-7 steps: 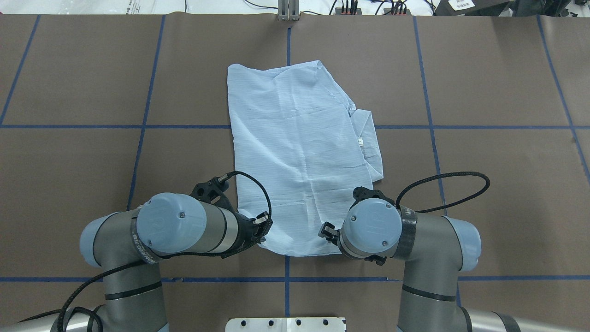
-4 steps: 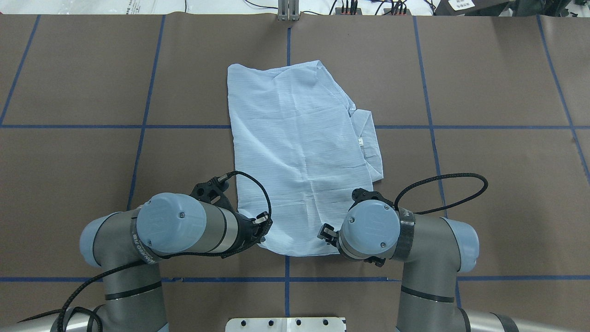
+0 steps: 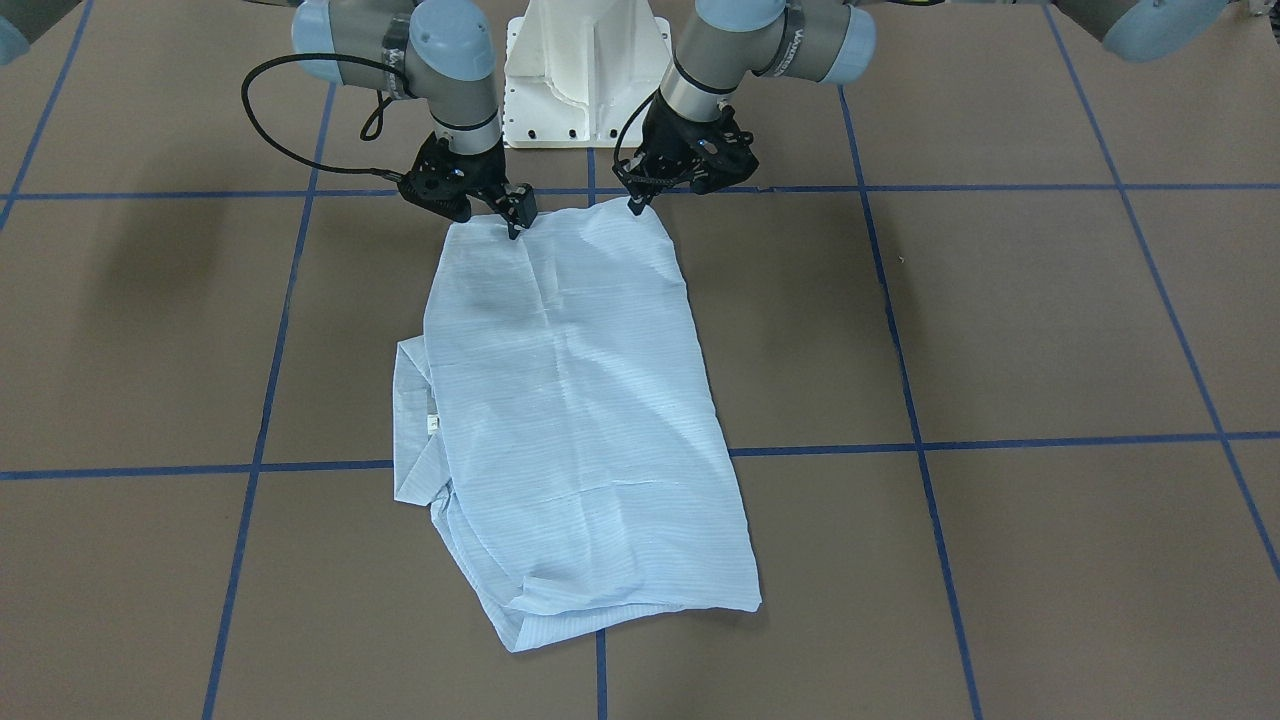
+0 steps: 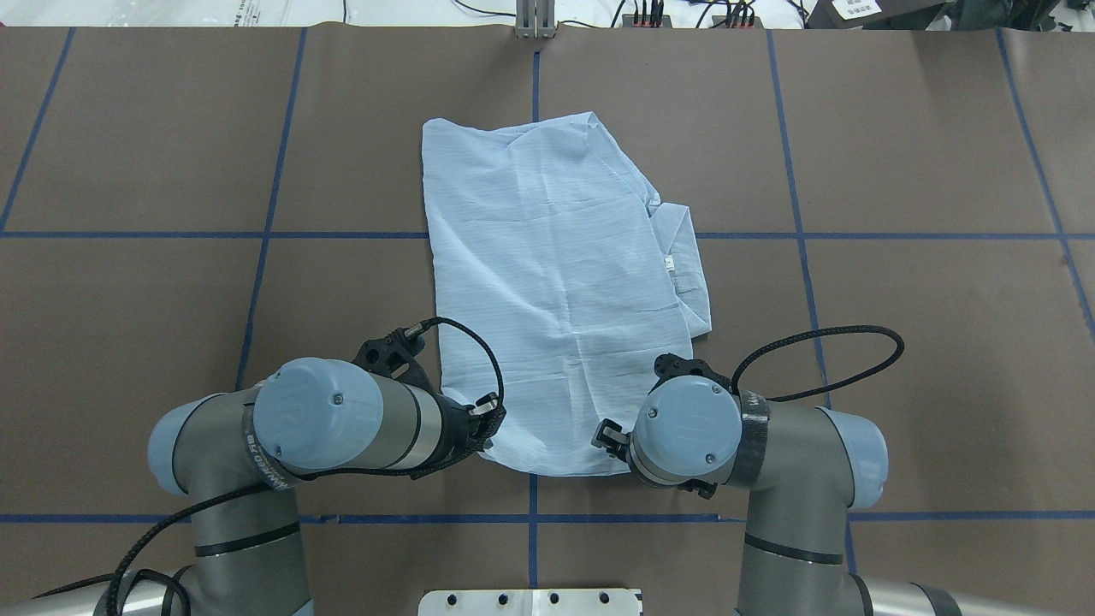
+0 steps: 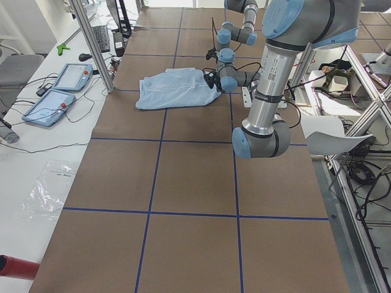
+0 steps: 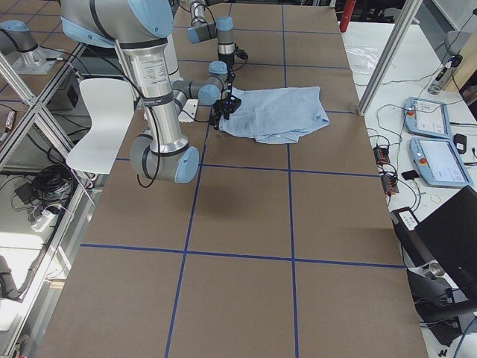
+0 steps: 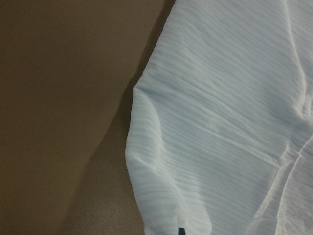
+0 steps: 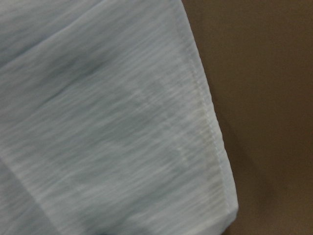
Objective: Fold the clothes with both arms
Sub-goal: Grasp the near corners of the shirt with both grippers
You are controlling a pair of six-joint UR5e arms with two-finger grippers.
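Very little has moved over the last second. The right arm point(image 4: 753, 445) has crept a touch inward along the near edge of the shirt point(image 4: 556, 282), carrying the right claw point(image 3: 514, 228) slightly further onto its corner. The left arm point(image 4: 342, 423) has stayed put, with the left claw point(image 3: 634, 207) holding the opposite near corner. The cloth itself has not shifted or lifted in the overhead view.

The light-blue striped shirt lies in the middle of the counter point(image 4: 898, 342), already doubled lengthwise into a long panel that runs away from the robot. Its collar and white neck label point(image 4: 670, 263) stick out along the robot's right side. The left claw holds its near corner a little above the counter, while the right claw sits low at the other near corner. The left one is clenched on the cloth. No view shows the right one's fingers clearly, so I cannot tell whether it is clenched on the cloth too or merely resting released on it. The left wrist camera shows only a dark sliver at the fabric's edge, and the right wrist camera shows only the stitched corner.

The small adjustment reads as the right arm lining up its grip before a lift. The likely next step is to raise both corners together and carry them toward the far end, halving the panel.
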